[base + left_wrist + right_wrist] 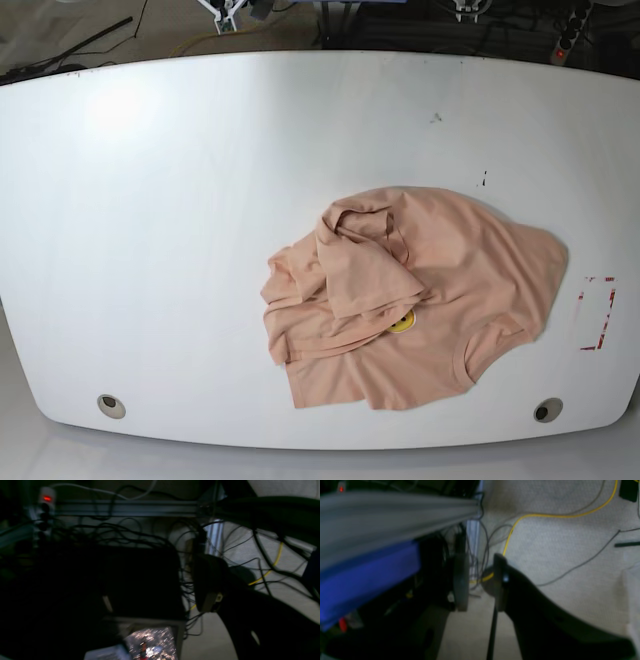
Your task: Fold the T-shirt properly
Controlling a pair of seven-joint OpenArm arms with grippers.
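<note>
Counter: white, bare from the 9 o'clock edge to the middle.
T-shirt: crumpled heap toward 4 o'clock, hem near the front edge, apart from the red marks at 3 o'clock.
Right tool: jaws parted, holding nothing, over floor.
Left tool: jaws parted, holding nothing.

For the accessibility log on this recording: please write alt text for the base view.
A peach-pink T-shirt lies crumpled and unfolded on the right half of a white table, part of a small yellow print peeking out under a fold. Parts of both robot arms appear at the top edge of this view, and a red-marked rectangle sits near the table's right edge.
</note>
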